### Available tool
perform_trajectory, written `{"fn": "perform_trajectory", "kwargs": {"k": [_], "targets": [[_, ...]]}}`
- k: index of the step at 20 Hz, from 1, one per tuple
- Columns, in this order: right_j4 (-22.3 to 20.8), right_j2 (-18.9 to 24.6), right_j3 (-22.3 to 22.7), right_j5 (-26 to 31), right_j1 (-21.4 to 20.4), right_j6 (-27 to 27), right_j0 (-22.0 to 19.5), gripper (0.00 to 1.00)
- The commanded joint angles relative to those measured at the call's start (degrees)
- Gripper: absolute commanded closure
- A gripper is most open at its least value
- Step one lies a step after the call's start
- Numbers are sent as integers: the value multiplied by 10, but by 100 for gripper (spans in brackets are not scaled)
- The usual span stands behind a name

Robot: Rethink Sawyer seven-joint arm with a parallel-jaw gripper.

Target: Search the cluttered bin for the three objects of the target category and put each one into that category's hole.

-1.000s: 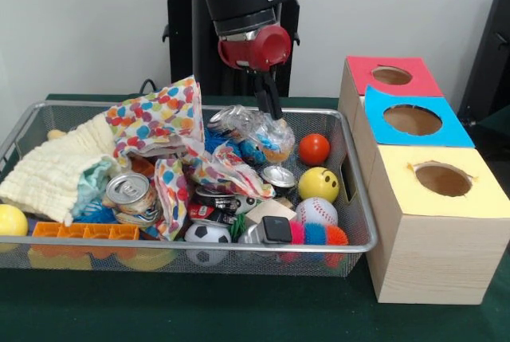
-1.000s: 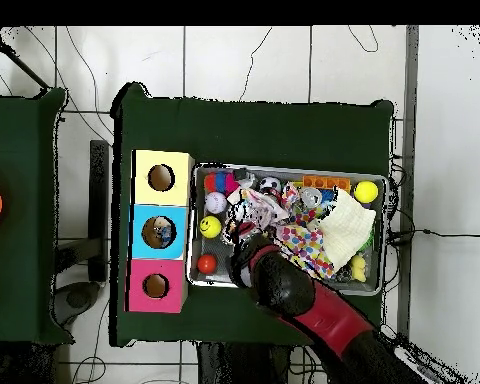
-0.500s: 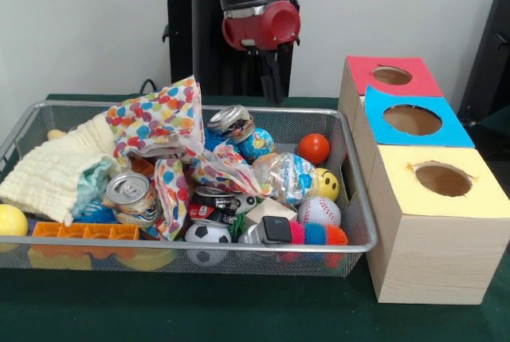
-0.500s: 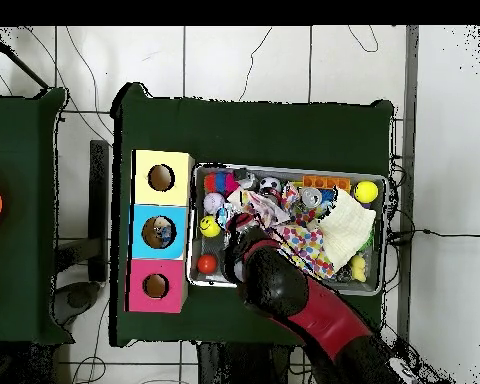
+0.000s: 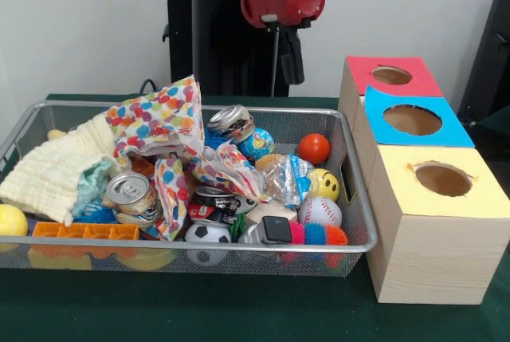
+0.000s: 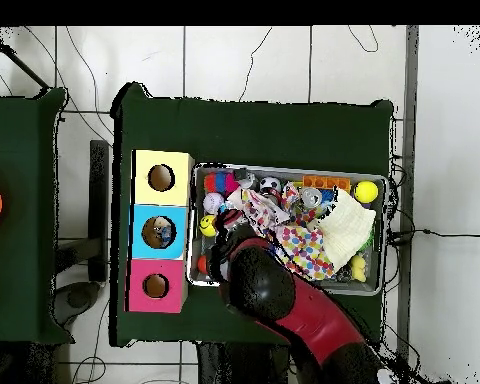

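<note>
My gripper (image 5: 288, 79) hangs above the back rim of the wire bin (image 5: 199, 241), its fingers close together and holding nothing. In the overhead view the arm (image 6: 254, 285) hides it. A clear plastic bag (image 5: 288, 176) lies in the bin beside the yellow smiley ball (image 5: 323, 183). Around it are an orange ball (image 5: 314, 148), a baseball (image 5: 319, 211), a soccer ball (image 5: 207, 233) and a globe ball (image 5: 256, 143). Two cans (image 5: 129, 190) (image 5: 229, 121) sit among the clutter. To the right stand three boxes with holes: red (image 5: 390, 76), blue (image 5: 413, 120) and yellow (image 5: 442, 178).
A polka-dot cloth (image 5: 159, 123) and a pale yellow cloth (image 5: 60, 168) cover the bin's left half. An orange tray (image 5: 84, 231) and a yellow ball (image 5: 11, 220) lie at the front left. The boxes stand close against the bin's right wall.
The clear bag that hung from my gripper a second ago has dropped back into the bin by the smiley ball. My gripper has risen and shifted right, toward the boxes.
</note>
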Motion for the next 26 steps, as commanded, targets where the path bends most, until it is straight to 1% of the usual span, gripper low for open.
{"fn": "perform_trajectory", "kwargs": {"k": [1,3,7,11,14,19,23,26], "targets": [[30,-12,-1,6,47,139,-8,100],[18,0,-17,-24,89,133,-18,100],[0,8,-49,-56,153,118,-31,100],[-8,17,-59,-75,181,120,-37,100],[-12,22,-61,-86,192,124,-39,100],[-14,40,-53,-97,185,137,-50,100],[-6,57,-43,-94,163,153,-55,100],[-1,69,-46,-95,160,161,-57,100]]}}
